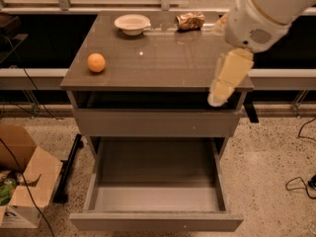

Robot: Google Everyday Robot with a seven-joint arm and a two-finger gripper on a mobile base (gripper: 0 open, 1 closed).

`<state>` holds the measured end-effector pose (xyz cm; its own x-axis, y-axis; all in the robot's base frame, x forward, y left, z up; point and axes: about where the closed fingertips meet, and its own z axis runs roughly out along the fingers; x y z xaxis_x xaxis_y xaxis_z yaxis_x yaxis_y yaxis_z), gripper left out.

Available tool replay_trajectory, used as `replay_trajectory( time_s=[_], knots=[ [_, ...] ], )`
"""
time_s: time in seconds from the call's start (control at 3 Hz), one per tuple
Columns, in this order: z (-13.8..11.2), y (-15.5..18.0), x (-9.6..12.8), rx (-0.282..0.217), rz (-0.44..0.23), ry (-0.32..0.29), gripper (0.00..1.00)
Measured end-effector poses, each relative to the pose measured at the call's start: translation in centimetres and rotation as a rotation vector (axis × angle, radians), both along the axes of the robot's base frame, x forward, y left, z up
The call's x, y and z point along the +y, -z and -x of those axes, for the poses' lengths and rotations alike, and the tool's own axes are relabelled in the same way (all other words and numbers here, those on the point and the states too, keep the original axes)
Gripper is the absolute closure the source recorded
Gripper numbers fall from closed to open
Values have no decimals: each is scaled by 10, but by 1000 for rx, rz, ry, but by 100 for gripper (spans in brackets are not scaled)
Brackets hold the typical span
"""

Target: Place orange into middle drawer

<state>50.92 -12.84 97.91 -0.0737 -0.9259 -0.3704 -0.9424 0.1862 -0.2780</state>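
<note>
A: Risk check wanted. Where is the gripper?

B: The cream-coloured two-finger gripper [224,83] is seen hanging at the right front edge of the grey-brown cabinet top [163,53], pointed down, under the white arm joint. It is open. Nothing is seen held in it.

A: And the target?

B: The small round glossy orange [96,62] is lying on the top near the left front corner, untouched. It is well apart from the gripper, across nearly the whole width of the top. The wide grey-brown middle drawer [155,199] is pulled out below, light grey floor showing.

A: Failure modes?

B: Rolling is judged the main one. The fruit is round and smooth and is set close to the left edge. If it is touched off-centre on approach, it could be pushed over the side toward the open cardboard box [24,181] on the floor. Second, a pinch taken too high on the curved skin could let it be squeezed out. Third, the shallow upper drawer [155,122] is slightly out above the middle one, so a descent made too near the cabinet could see the arm or fruit clipped on that front. A high release could let it bounce.

A: Bowl and bag?

B: The round white bowl [132,19] and the tan crinkled snack bag [190,20] are at the back edge, well apart from the orange. The bag is near the arm joint, so it could be brushed if the sweep is made far back.
</note>
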Motion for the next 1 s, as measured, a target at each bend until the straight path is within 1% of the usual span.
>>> replay_trajectory(
  time_s=[0.33,0.67,1.0],
  knots=[
    [-38,5,35,-21,-71,-18,0],
    [-38,5,35,-21,-71,-18,0],
    [-53,23,53,-6,-129,-19,0]
  ],
)
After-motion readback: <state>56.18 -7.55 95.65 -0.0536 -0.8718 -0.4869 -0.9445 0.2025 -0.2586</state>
